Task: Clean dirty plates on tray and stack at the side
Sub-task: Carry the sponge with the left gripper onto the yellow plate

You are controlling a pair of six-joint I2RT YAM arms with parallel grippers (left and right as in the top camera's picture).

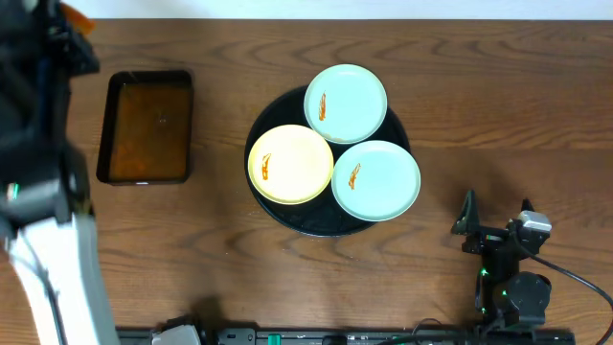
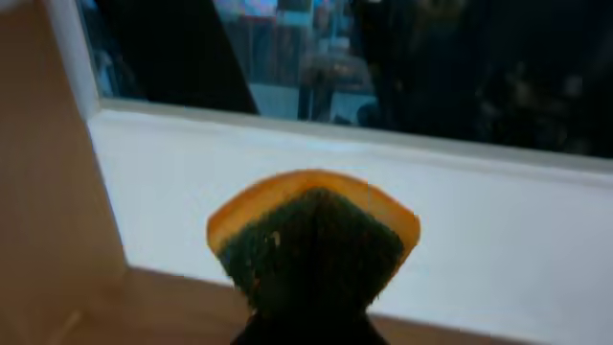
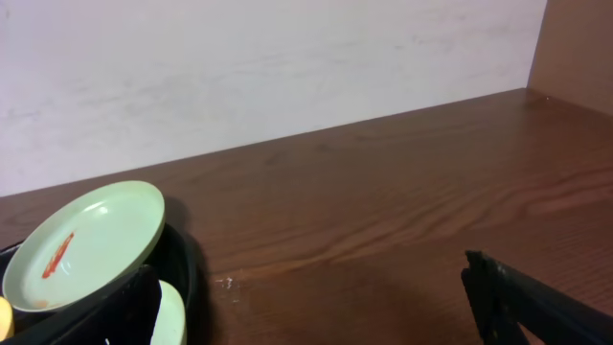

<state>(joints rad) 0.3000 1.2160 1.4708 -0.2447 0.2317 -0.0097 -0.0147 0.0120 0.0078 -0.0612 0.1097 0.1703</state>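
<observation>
Three dirty plates lie on the round black tray [image 1: 311, 222]. The pale yellow plate [image 1: 290, 164] is at the left, one mint plate [image 1: 346, 103] at the back and another mint plate [image 1: 376, 180] at the right. Each carries an orange-red smear. My left gripper [image 2: 306, 326] is raised at the far left, away from the tray, shut on an orange-and-green sponge [image 2: 311, 244]; the sponge [image 1: 75, 16] shows at the overhead view's top left corner. My right gripper [image 1: 496, 216] rests open to the right of the tray. In the right wrist view a smeared mint plate [image 3: 86, 244] sits left of the right gripper [image 3: 306, 316].
A rectangular black tray [image 1: 147, 126] with brownish liquid stands at the back left of the wooden table. A white wall runs along the table's far edge. Bare wood lies between the round tray and the right arm.
</observation>
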